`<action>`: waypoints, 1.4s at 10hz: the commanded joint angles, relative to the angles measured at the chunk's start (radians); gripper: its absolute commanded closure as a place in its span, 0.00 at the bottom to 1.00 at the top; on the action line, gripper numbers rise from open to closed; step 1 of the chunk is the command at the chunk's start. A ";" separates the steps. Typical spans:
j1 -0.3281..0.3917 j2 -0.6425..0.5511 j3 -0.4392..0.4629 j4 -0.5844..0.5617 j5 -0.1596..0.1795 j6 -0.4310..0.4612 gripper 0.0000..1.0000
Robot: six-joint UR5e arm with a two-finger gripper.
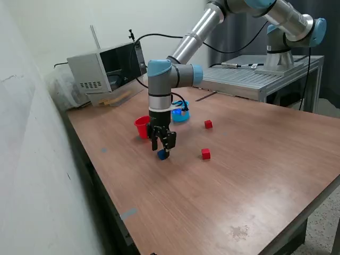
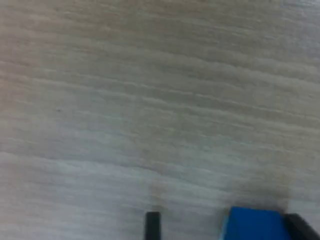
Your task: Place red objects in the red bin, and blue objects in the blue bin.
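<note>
Closest to the wrist camera, a blue cube [image 2: 254, 223] sits between two dark fingertips [image 2: 152, 225] spread wider than it. From outside, the open gripper [image 1: 164, 152] straddles that cube [image 1: 162, 154] on the table [image 1: 255, 175], near the red cup [image 1: 142, 126].

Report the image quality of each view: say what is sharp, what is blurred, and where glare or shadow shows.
Exterior view: evenly lit and fairly sharp; the gripper over the blue cube reads clearly, with soft glare on the table at the exterior view's right and only faint shadows. Wrist view: soft and out of focus throughout; the wood grain smears, and the blue cube and one dark fingertip are cut off at the frame edge.
</note>
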 commanded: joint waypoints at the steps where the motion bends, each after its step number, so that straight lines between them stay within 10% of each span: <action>1: 0.001 0.000 0.001 0.001 0.000 -0.007 1.00; 7: 0.006 -0.074 0.019 0.005 -0.003 -0.025 1.00; 14: -0.104 -0.513 0.460 0.071 -0.004 -0.025 1.00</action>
